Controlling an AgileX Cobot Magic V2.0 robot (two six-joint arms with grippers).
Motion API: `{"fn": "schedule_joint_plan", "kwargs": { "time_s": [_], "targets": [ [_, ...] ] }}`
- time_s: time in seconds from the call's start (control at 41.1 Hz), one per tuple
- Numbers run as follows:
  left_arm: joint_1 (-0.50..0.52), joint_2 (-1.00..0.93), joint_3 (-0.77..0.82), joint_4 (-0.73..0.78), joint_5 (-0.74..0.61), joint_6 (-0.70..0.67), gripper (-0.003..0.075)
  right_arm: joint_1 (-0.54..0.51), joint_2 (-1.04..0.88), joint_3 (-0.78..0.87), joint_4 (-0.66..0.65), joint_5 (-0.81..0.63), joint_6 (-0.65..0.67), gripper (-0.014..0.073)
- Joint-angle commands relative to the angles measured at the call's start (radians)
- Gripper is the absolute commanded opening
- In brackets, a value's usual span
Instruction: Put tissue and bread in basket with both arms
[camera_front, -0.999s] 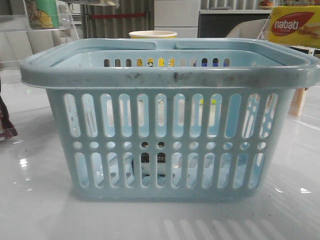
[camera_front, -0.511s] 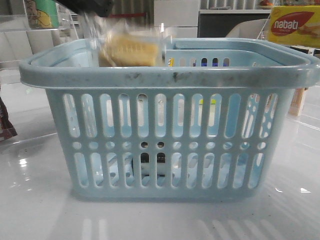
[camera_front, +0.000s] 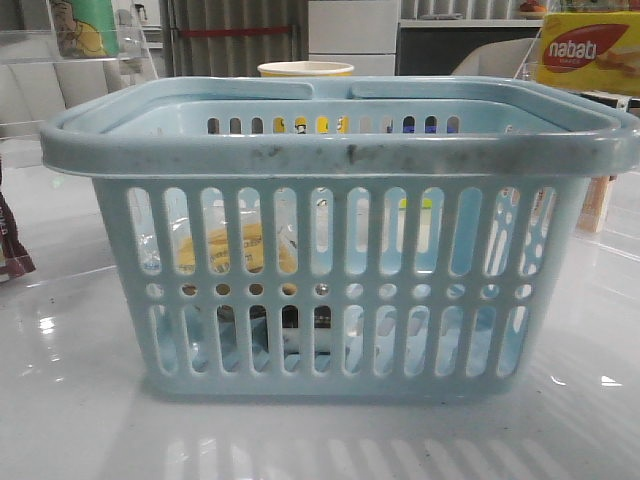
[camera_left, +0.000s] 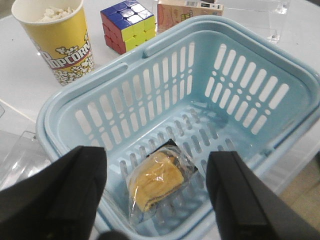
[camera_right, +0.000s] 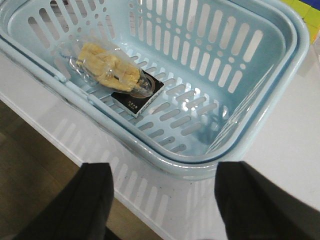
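Through the basket (camera_front: 340, 150) slots, the front view shows yellow bread (camera_front: 235, 250) and the dark tissue box below it. Wrist views reveal bread lying atop the tissue (camera_right: 142, 97) inside; left hand (camera_left: 157, 192) and right hand (camera_right: 165, 200) gape wide, empty.

Pale blue basket (camera_front: 340, 150), golden-yellow bread (camera_left: 154, 183)

Bright, even overhead light here, white glare spots on the glossy table (camera_front: 60, 400) with the basket (camera_front: 340, 150) slots mirrored in it, highlights glinting off the bread (camera_right: 107, 67) bag, everything crisp except the dark, soft-edged left gripper fingers (camera_left: 55, 200) up close to the lens.
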Motion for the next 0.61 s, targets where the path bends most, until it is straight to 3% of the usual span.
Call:
{"fn": "schedule_joint_plan", "kwargs": {
  "time_s": [0.0, 0.146, 0.365, 0.585],
  "targets": [
    [-0.007, -0.098, 0.028, -0.011, -0.024, -0.002, 0.0497, 0.001, -0.007, -0.026, 0.008, -0.074, -0.011, 0.0542],
    [-0.007, -0.253, 0.132, 0.034, 0.03, -0.009, 0.0497, 0.001, -0.012, -0.026, -0.008, -0.051, -0.011, 0.0542],
    [-0.007, -0.451, 0.199, 0.29, 0.119, -0.289, 0.0497, -0.001, -0.109, -0.009, -0.008, -0.014, 0.013, 0.0542],
    [-0.007, -0.506, 0.229, 0.296, 0.119, -0.294, 0.0497, -0.002, -0.225, 0.119, -0.008, -0.044, 0.013, 0.0542]
  ]
}}
